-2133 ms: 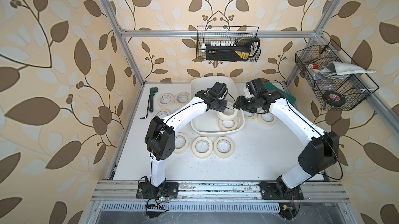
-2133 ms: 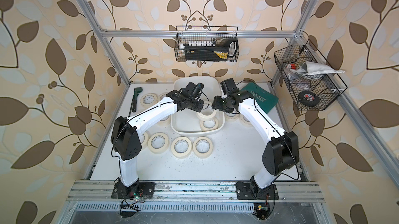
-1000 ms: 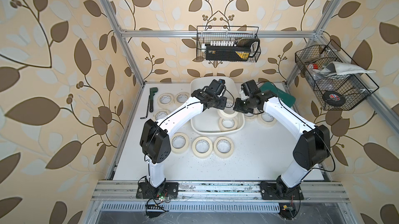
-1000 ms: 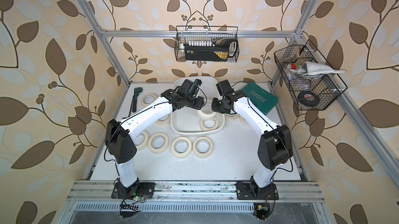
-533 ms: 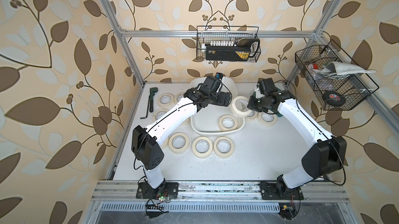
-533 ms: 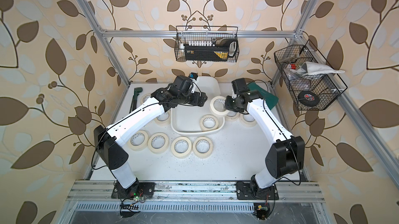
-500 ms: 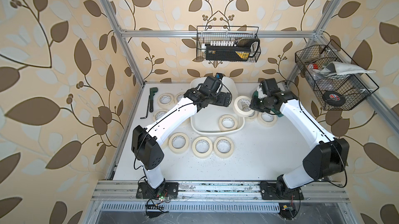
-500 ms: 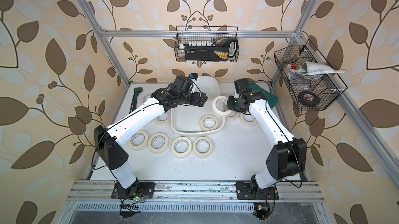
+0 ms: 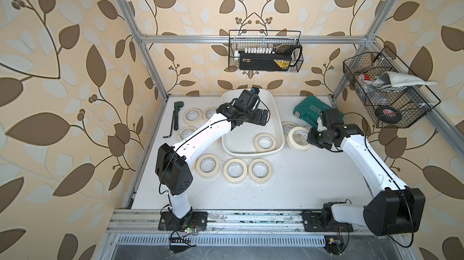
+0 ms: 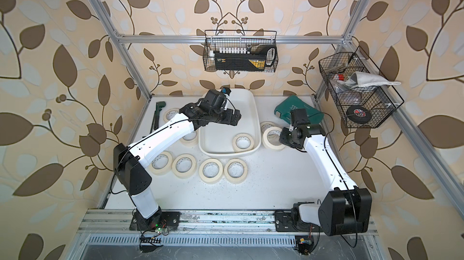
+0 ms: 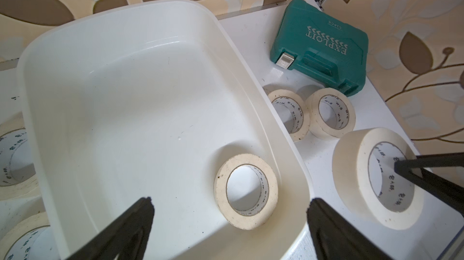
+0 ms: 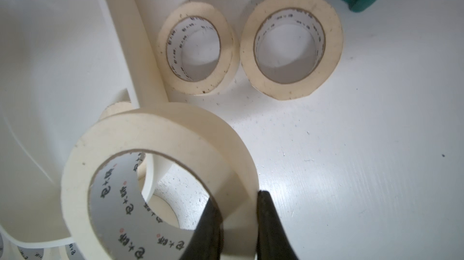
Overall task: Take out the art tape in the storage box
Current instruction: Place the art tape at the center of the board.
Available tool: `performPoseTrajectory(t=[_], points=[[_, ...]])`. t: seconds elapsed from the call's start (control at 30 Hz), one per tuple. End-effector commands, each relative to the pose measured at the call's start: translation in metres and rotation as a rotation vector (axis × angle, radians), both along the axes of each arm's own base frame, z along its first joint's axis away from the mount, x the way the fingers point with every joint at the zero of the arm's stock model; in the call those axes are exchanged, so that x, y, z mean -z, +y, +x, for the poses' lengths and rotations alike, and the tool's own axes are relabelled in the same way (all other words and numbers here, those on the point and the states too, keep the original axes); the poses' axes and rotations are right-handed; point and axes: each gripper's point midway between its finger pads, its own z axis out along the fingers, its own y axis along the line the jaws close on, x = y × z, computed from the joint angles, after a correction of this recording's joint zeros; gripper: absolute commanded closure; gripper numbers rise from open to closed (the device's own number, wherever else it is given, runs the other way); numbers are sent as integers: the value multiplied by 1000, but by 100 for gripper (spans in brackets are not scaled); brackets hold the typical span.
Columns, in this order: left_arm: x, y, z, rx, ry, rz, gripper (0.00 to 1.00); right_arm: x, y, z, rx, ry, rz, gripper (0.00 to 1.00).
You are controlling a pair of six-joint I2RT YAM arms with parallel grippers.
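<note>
Now that one art tape roll (image 12: 175, 130) has come over the rim in the right fingers (image 12: 236, 196), it hangs tilted just outside the storage box (image 11: 241, 70). Its wall is pinched tight between them, with one finger inside the core. We cannot tell whether it touches the surface (image 12: 351, 146) yet. The last roll (image 11: 247, 160) lies flat inside the box, just ahead of the left fingers (image 11: 231, 201), which have sprung wide apart and hold nothing. We judge that a release here and one more pick would empty the box.
</note>
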Motion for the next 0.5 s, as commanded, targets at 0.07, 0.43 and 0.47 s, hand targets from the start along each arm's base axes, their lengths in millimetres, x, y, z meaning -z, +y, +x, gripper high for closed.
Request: performPoseTrajectory(t=[0.07, 0.43, 0.47], points=[[11, 1, 14, -49, 47, -17, 1, 22, 4, -9, 24, 14, 26, 99], [66, -4, 10, -21, 274, -9, 1, 74, 19, -11, -13, 101, 0, 99], [70, -4, 9, -19, 285, -6, 1, 76, 18, -9, -13, 102, -12, 99]])
